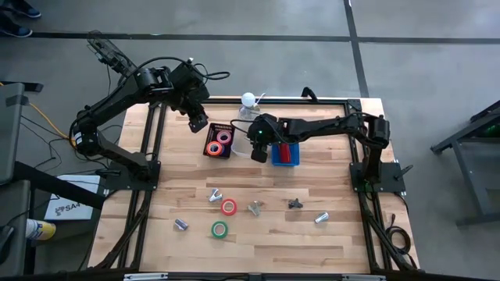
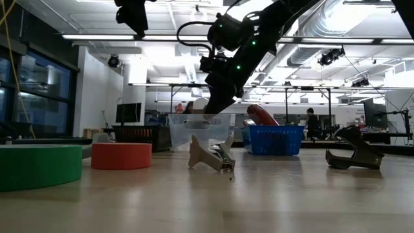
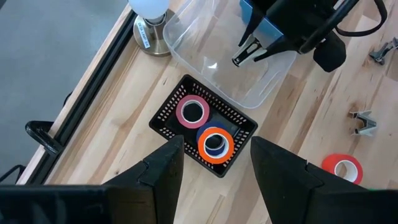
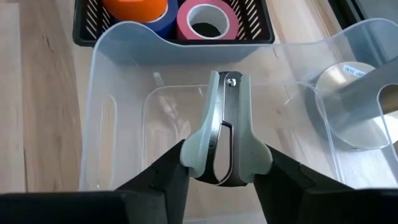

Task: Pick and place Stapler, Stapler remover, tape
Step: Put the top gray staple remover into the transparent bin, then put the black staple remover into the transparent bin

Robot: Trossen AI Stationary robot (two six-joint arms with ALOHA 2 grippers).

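The right gripper (image 4: 219, 163) is hanging over the clear bin (image 4: 112, 93) at the far middle of the table, its fingers pinching a pale green staple remover (image 4: 225, 134); a release looks imminent. The next move calls for spreading the fingers so the remover drops inside the bin, then lifting clear.

The left gripper (image 3: 214, 158) is waiting, fingers spread, above the black basket (image 3: 166, 112) just left of the bin, which is holding pink and orange tape rolls (image 3: 191, 112).

The stapler (image 1: 286, 153) is sitting in the blue basket (image 1: 275, 158) right of the bin. More removers (image 1: 255, 208) and two tape rolls, red (image 1: 229, 207) and green (image 1: 219, 229), are lying on the near table.
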